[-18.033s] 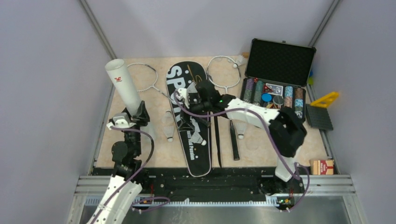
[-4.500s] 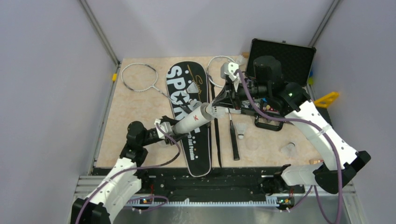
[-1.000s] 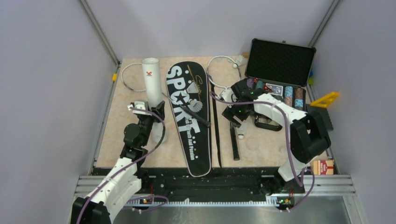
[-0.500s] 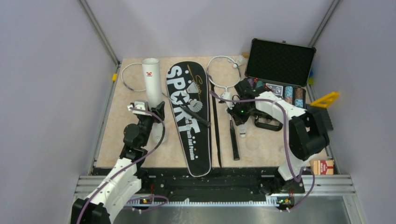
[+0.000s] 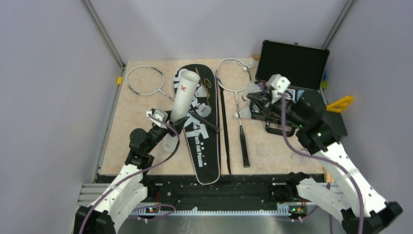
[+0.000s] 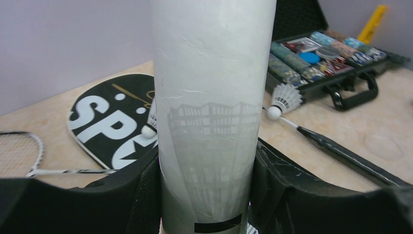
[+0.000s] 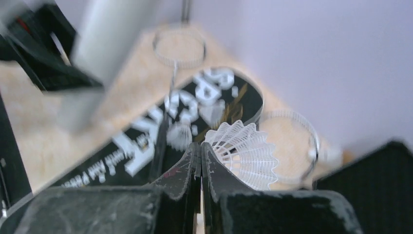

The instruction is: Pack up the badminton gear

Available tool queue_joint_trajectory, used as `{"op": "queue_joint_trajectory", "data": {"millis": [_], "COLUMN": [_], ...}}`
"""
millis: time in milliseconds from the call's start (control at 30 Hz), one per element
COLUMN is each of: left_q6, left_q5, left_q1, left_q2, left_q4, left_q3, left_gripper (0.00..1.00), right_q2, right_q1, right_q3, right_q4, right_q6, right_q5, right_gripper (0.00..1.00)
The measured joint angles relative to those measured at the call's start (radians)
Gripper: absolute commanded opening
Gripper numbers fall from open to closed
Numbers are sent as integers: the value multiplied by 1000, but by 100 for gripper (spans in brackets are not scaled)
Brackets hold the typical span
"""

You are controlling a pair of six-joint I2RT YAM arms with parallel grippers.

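Left wrist: the left gripper (image 6: 207,168) is clamping the white tube (image 6: 212,73) low on its body, with black fingers (image 6: 139,187) pressing in on both sides and no gap showing.
Tube: it's leaning, not standing straight. From the top view its open mouth is tipping away from the arm bases and over the head end of the black bag (image 5: 207,146), with a red logo just under the rim.
Right gripper: the right gripper (image 7: 200,148) is hanging above the table (image 5: 131,126), fingers squeezed together and pinching a shuttlecock (image 7: 242,152). Which part they're biting is too blurred to call.
Shuttlecock: from above it's hovering by the shaft of the right-hand racket (image 5: 243,144), cork pointing toward the tube and feather skirt facing back at the wrist.
Gap: tube mouth and shuttlecock are sitting apart, with the bag's right edge between them.
Bag: it's lying flat down the middle of the table, the tube covering part of its white "SPORT" lettering.
Rackets: the other racket (image 5: 144,80) is lying far left, head beside the bag. The right-hand one is running between the bag and the black case (image 5: 292,63).
Second shuttlecock (image 5: 251,63): it's resting at the far rim of the right-hand racket's head, near the case.
Case: it's sitting open at far right, showing rows of coloured chips.
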Motion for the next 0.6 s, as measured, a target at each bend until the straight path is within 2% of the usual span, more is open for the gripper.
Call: {"op": "queue_joint_trajectory", "data": {"millis": [133,267,400,600], "left_q6": [29,71,101,113], "left_q5": [145,304,411,463], "left_q1": [0,0,-1,-1], "left_q2": [25,39,39,39], "left_q4": [-23,-58,-65,-66], "left_q3": [11,23,24,24], "left_gripper": [27,28,28,28], "right_q2": [-132,-116,-53,75], "right_q1": [1,15,51,106], "right_q3": [-109,-93,-42,30], "right_q4": [345,551,619,583], "right_q6": [175,350,430,436], "right_q5": [-117,-196,-223,-233], "right_gripper": [0,0,0,0]}}
